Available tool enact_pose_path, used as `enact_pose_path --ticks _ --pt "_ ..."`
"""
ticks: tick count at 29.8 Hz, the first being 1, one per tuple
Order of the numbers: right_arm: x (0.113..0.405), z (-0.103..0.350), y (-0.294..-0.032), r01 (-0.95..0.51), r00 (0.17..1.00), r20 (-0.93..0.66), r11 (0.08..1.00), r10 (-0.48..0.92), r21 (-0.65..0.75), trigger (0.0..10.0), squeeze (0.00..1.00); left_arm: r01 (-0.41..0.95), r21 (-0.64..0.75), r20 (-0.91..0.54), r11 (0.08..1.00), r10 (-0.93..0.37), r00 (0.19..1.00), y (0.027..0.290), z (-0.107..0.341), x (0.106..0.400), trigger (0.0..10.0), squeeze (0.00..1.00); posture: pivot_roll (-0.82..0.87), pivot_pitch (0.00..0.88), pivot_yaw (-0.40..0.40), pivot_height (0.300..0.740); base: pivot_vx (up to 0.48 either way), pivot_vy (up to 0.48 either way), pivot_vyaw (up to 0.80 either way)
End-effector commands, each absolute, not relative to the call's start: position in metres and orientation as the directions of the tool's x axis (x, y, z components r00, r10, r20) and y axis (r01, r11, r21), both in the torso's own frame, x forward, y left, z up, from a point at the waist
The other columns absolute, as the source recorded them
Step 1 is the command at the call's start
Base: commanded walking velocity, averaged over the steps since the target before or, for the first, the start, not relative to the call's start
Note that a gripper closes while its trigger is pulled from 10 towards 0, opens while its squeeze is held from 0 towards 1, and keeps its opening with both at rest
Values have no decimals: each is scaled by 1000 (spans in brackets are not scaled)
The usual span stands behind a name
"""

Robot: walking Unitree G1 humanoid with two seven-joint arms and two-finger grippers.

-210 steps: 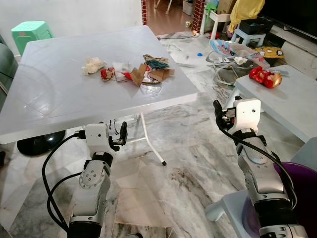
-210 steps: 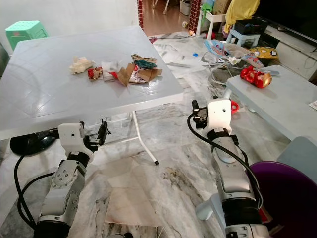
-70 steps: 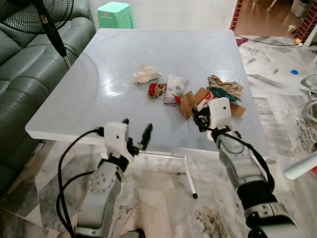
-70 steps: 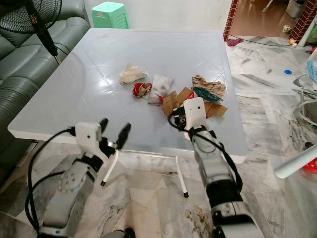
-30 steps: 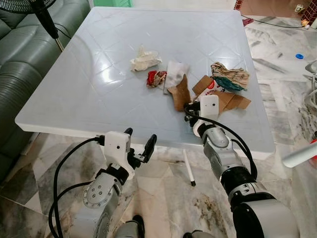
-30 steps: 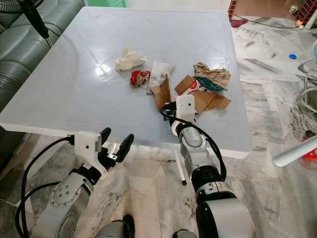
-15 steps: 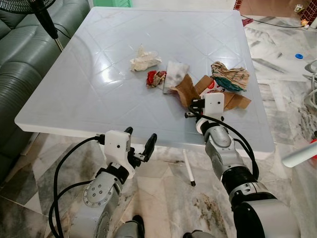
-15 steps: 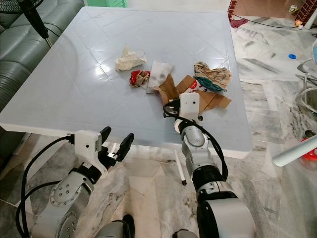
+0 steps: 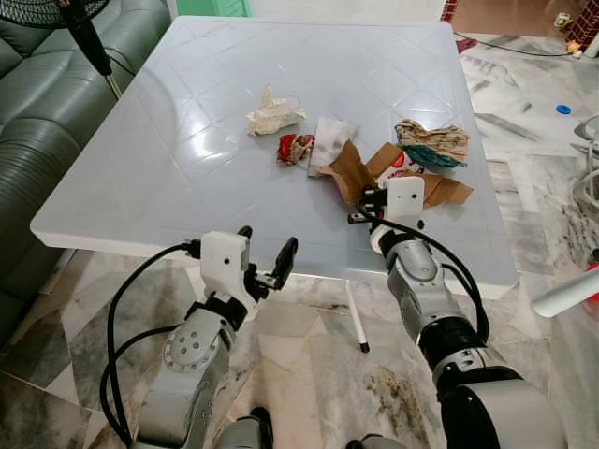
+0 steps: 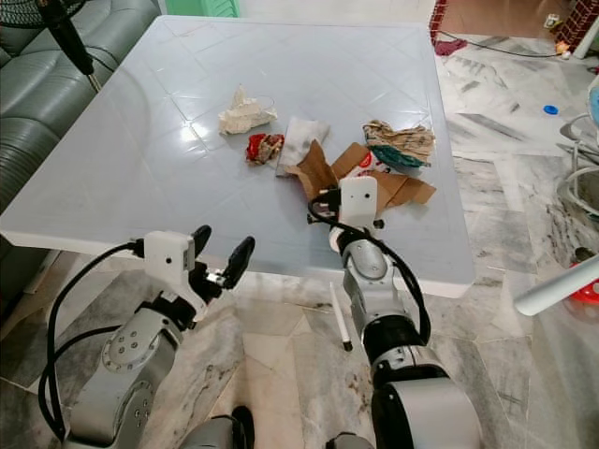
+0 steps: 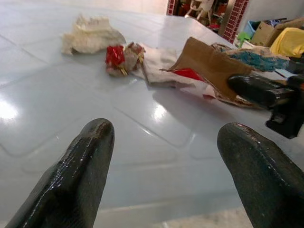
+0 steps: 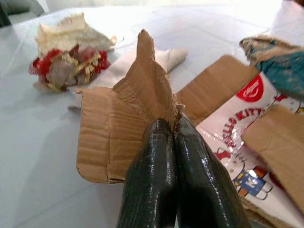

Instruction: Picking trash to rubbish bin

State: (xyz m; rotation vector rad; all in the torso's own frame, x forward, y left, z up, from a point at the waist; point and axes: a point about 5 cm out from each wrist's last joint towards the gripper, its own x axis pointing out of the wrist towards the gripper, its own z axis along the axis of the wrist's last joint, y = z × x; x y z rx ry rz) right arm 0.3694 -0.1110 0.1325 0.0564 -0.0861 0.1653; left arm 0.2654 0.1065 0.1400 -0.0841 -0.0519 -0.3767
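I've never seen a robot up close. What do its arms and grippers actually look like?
Both arms are silver metal built from rounded jointed segments, with loose black cables looping along them. Each wrist ends in a boxy white housing. The left gripper and right gripper each have two long, glossy black fingers with rounded tips.

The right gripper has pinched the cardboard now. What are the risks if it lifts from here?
The right gripper is shut on only a thin torn flap of the cardboard piece, so it might tear or slip out. That cardboard touches the printed box and lies on the white tissue, so lifting could drag them toward the edge of the table.
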Motion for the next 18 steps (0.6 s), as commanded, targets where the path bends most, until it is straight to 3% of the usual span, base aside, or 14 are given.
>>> enact_pose_path --ticks 1,5,14,18 --pt "368 136 -113 -149 983 115 986 140 72 0 0 320 -50 73 946 -317 946 112 140 270 10000 0 20 111 -1 740 0 0 0" --pt "357 149 -117 -144 966 212 989 146 -27 0 0 256 -44 112 966 -250 962 120 147 278 10000 0 2 90 8 740 0 0 0" --pt "313 165 -145 -162 929 303 969 214 -186 0 0 270 -70 210 960 -251 945 119 164 287 10000 0 -51 77 22 740 0 0 0" --pt "308 174 -146 -162 916 329 962 230 -220 0 0 281 -73 230 957 -258 938 118 169 289 10000 0 -58 75 25 740 0 0 0"
